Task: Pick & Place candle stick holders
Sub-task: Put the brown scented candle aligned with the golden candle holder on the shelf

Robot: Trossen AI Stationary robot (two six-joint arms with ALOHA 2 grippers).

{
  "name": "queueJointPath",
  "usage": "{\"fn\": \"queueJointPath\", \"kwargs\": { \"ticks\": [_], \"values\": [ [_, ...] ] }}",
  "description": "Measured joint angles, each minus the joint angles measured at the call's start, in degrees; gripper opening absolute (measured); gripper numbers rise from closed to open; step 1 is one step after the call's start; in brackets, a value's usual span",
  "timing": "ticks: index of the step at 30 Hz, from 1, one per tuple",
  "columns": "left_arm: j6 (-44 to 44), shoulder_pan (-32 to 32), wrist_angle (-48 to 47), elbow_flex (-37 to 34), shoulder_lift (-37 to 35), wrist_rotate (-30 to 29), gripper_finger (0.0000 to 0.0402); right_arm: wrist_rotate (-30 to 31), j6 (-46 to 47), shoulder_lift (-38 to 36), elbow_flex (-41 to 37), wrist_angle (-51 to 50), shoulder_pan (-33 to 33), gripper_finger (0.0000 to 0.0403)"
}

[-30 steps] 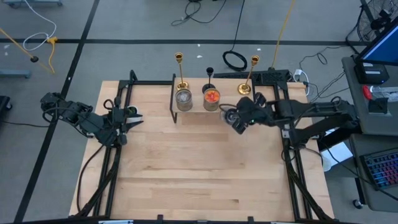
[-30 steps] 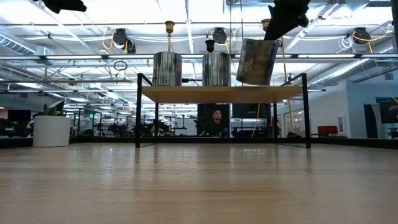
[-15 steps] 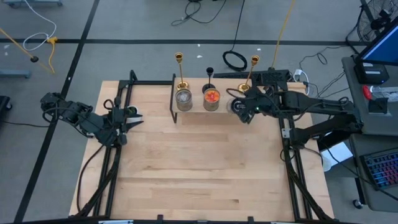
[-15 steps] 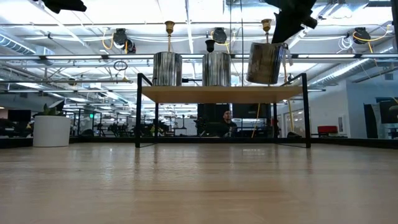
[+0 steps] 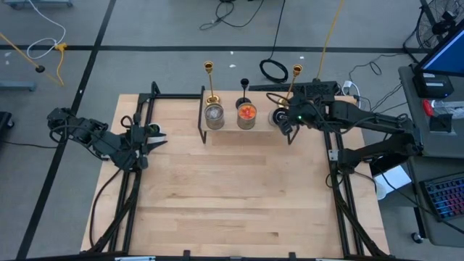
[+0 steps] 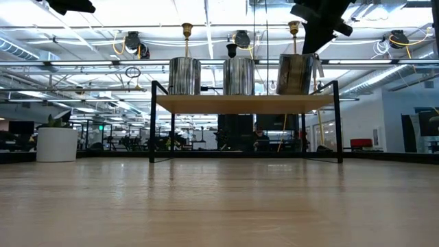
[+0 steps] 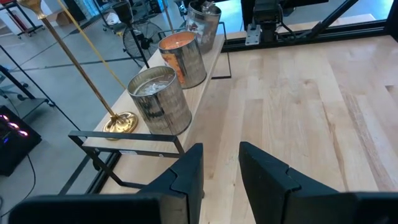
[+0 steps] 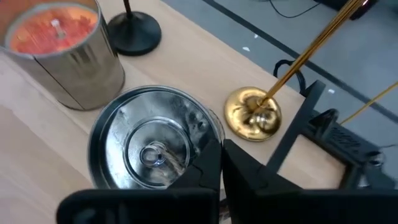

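Two tall gold candle stick holders [image 5: 209, 83] [image 5: 293, 83] and a shorter black one [image 5: 245, 90] stand on their round bases along the far side of a low wooden shelf [image 6: 240, 103]. In front of them stand a silver tin [image 5: 214, 116] and a tin with an orange candle [image 5: 246, 114]. My right gripper [image 5: 284, 122] is shut on a third silver tin [image 8: 155, 143] at the shelf's right end, beside the right gold holder's base [image 8: 252, 115]. My left gripper [image 7: 221, 168] is open and empty over the table's left side. My right gripper pinches the silver tin's rim [image 8: 208, 140] on the side toward the gold holder's base, with one finger [image 8: 205, 168] inside the tin and one outside. The fingers come from above, slanting in from the table's right. The tin stands upright [image 6: 295, 74], level with the other tins on the shelf.
Black frame rails [image 5: 148, 109] [image 5: 333, 152] run along both sides of the wooden table. The black holder's base [image 8: 132, 31] and the orange candle tin [image 8: 59, 43] stand close to the held tin. Cables [image 5: 274, 69] lie on the floor behind the shelf.
My right gripper has carried the silver tin toward the table's far edge, from in front of the shelf onto its right end. The tin has gone from tilted and raised to upright and level with the other two tins.
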Motion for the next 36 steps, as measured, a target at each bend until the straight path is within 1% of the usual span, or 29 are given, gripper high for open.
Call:
{"fn": "queueJointPath", "kwargs": {
  "ticks": [3, 13, 17, 26, 29, 31, 36],
  "values": [
    [0.0, 0.0, 0.0, 0.0, 0.0, 0.0, 0.0108, 0.2, -1.9, 0.0, 0.0, -1.0, 0.0, 0.0005],
    [0.0, 0.0, 0.0, 0.0, 0.0, 0.0, 0.0108, 0.3, -2.4, 0.0, 0.0, -1.6, 0.0, 0.0021],
    [0.0, 0.0, 0.0, 0.0, 0.0, 0.0, 0.0108, 0.4, -2.4, 0.0, 0.0, -1.6, 0.0, 0.004],
    [0.0, 0.0, 0.0, 0.0, 0.0, 0.0, 0.0108, 3.0, -3.8, 0.0, 0.0, -1.6, 0.0, 0.0101],
    [-0.1, 0.0, -0.1, 0.0, 0.0, 0.0, 0.0108, 2.9, -5.1, 0.0, 0.0, -1.6, 0.0, 0.011],
    [0.0, 0.0, -0.1, 0.0, 0.0, 0.0, 0.0108, 1.6, -5.8, 0.0, 0.0, -1.6, 0.0, 0.0113],
    [0.0, 0.0, -0.1, 0.0, 0.0, 0.0, 0.0108, 1.6, -6.1, 0.4, 0.0, -1.6, 0.0, 0.0114]
  ]
}}
